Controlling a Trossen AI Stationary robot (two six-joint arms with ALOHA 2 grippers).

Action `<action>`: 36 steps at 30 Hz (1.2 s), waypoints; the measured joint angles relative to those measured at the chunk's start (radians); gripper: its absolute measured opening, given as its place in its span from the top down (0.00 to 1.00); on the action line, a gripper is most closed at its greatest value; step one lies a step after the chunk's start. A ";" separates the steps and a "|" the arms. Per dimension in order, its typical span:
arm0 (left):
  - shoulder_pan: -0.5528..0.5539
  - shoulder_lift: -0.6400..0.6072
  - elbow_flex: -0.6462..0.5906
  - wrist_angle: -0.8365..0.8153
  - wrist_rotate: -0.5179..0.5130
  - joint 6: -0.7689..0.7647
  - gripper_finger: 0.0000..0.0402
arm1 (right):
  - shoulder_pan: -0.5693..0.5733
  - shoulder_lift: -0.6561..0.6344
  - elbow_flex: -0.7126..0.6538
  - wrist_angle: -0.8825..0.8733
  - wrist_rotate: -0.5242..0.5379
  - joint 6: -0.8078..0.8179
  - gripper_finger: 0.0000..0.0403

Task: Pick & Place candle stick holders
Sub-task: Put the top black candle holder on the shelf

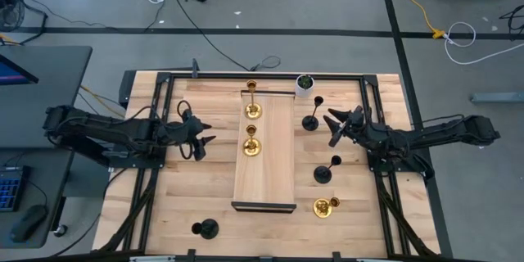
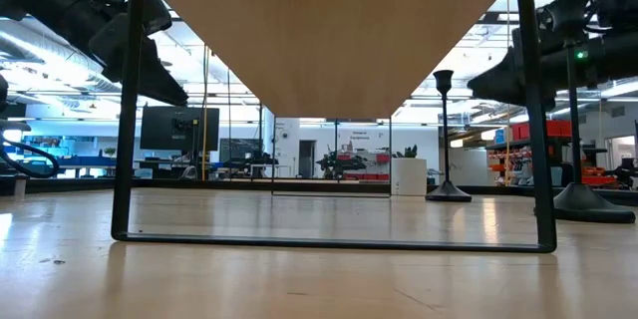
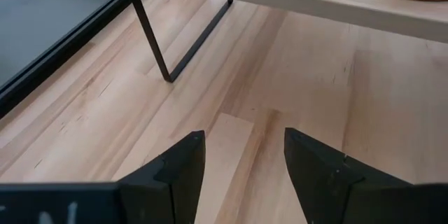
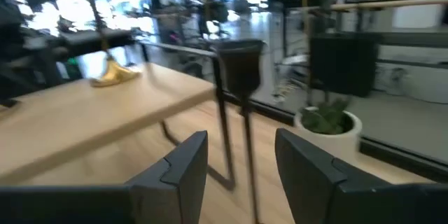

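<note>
Two gold candle stick holders (image 1: pixel 253 110) (image 1: pixel 251 146) stand upright on the raised wooden shelf (image 1: pixel 274 164) at mid-table. A third gold holder (image 1: pixel 323 207) stands on the table near the shelf's front right. Three black holders stand on their round bases on the table: one at the far right of the shelf (image 1: pixel 311 121), one nearer (image 1: pixel 323 173), one at the front left (image 1: pixel 205 228). My right gripper (image 1: pixel 334 127) is open and empty. The far black holder (image 4: pixel 241 63) stands just ahead of its fingers, apart from them. My left gripper (image 1: pixel 203 133) is open and empty, left of the shelf, over bare table (image 3: pixel 245 161).
A small white pot with green inside (image 1: pixel 304 84) stands at the table's far edge, close behind the far black holder; it also shows in the right wrist view (image 4: pixel 325 122). The shelf's thin black legs (image 2: pixel 125 110) (image 3: pixel 150 35) stand on the table. A black frame (image 1: pixel 155 90) rims the table.
</note>
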 joint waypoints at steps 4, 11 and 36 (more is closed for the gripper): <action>0.000 0.000 0.000 0.001 0.000 0.000 0.51 | -0.018 0.033 0.000 0.002 0.018 0.000 0.58; 0.000 0.000 0.000 0.002 -0.003 0.000 0.51 | -0.085 0.115 0.000 0.024 -0.046 0.056 0.57; 0.000 0.000 0.000 0.009 -0.003 0.000 0.51 | -0.176 0.540 0.091 0.351 -0.123 -0.003 0.47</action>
